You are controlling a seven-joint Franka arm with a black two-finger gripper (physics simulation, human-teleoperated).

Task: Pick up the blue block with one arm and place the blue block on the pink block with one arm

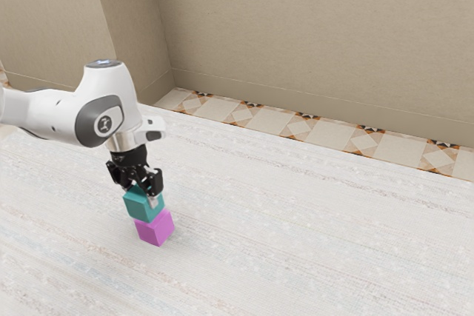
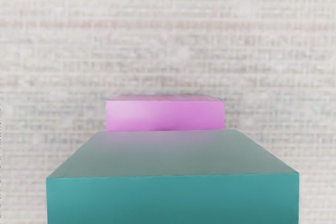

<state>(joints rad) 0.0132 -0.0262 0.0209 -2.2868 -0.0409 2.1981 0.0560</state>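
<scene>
The blue block (image 1: 142,206) is a teal cube, and my black gripper (image 1: 141,193) is shut on its upper part from two sides. Directly under it sits the pink block (image 1: 155,228) on the pale table. The teal cube's underside meets or nearly meets the pink one's top, set a little toward the exterior view's left. In the wrist view the blue block (image 2: 173,177) looms large just under my hand, with a strip of the pink block (image 2: 165,114) showing past its far edge.
The pale woven tabletop (image 1: 311,227) stretches wide toward the exterior view's right and front. A patterned tile floor strip (image 1: 326,132) and beige walls (image 1: 311,27) lie beyond the table's far edge.
</scene>
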